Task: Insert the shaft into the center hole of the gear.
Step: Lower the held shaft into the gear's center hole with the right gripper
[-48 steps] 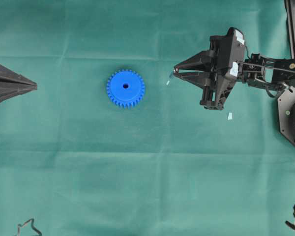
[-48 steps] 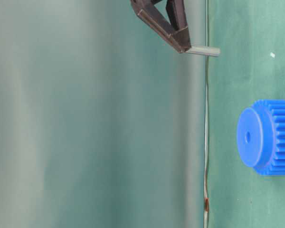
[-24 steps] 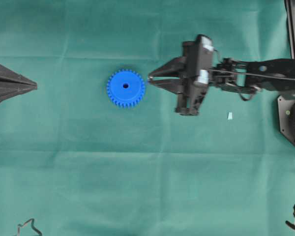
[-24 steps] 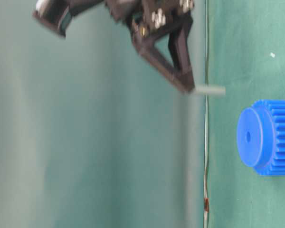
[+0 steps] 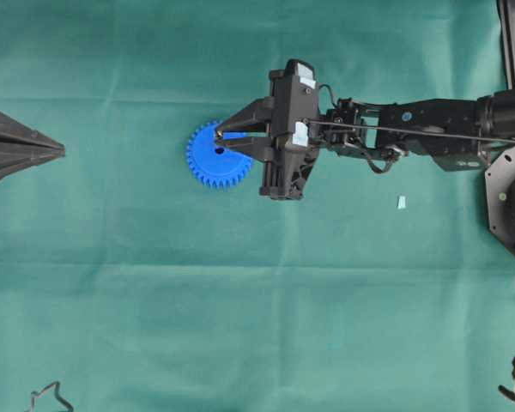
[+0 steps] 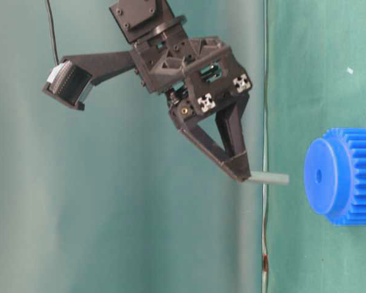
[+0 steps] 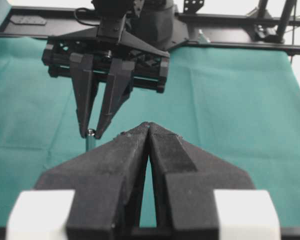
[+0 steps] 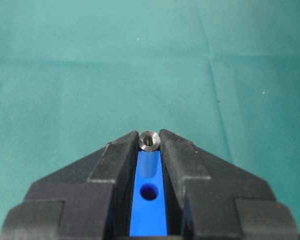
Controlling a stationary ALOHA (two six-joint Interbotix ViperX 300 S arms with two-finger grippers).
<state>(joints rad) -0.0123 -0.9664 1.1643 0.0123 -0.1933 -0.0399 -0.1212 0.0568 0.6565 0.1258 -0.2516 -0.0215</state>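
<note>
The blue gear (image 5: 203, 161) lies flat on the green cloth. My right gripper (image 5: 217, 142) is shut on the shaft (image 6: 269, 178), a short silvery pin, and holds it over the gear's hub. In the table-level view the shaft points at the gear (image 6: 344, 177), roughly level with the center hole (image 6: 318, 176), with a gap between them. In the right wrist view the shaft's end (image 8: 149, 141) sits between the fingertips, with the gear face and the center hole (image 8: 149, 191) below it. My left gripper (image 5: 60, 151) is shut and empty at the left edge.
A small pale blue scrap (image 5: 401, 202) lies on the cloth right of the gear. A bent wire piece (image 5: 50, 399) sits at the bottom left corner. Arm bases and a frame (image 5: 511, 197) stand along the right edge.
My right gripper has moved left with the shaft, from well right of the gear to over its hub. The left arm and the gear have not moved.
</note>
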